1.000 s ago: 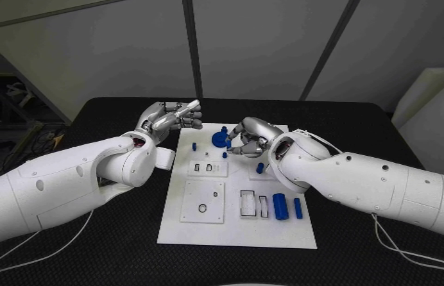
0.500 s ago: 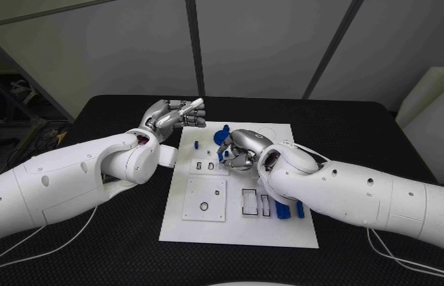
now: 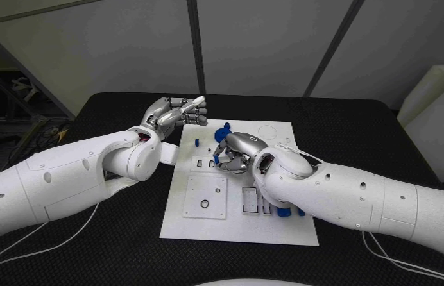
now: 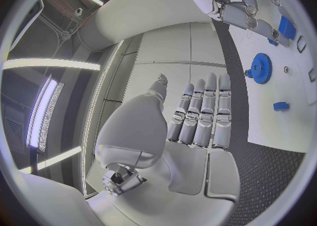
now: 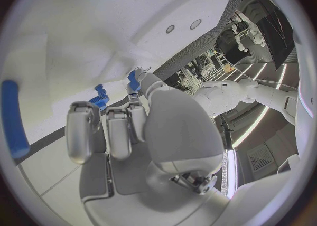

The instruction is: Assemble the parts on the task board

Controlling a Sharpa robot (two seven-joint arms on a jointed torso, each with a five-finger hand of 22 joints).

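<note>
White and flat, the task board [image 3: 278, 231] lay in the middle of the black bench [image 3: 370, 132], with small blue parts scattered over it. A blue gear [image 3: 222, 136] stood near the board's far end, and a small blue peg [image 3: 197, 142] sat just to its left. The right hand [image 3: 234, 152] hovered low over the middle of the board, close to the gear, its fingers curled inward; in the right wrist view a small blue piece [image 5: 134, 79] showed at its fingertips, though whether it was pinched could not be told. Blue bars [image 3: 280, 211] lay near the right arm, partly hidden by it. The left hand [image 3: 176, 115] was raised above the board's far left corner, fingers straight, side by side and apart from the thumb, holding nothing; its wrist view showed the gear [image 4: 261, 68] and the peg [image 4: 281, 106] on the board beyond it.
</note>
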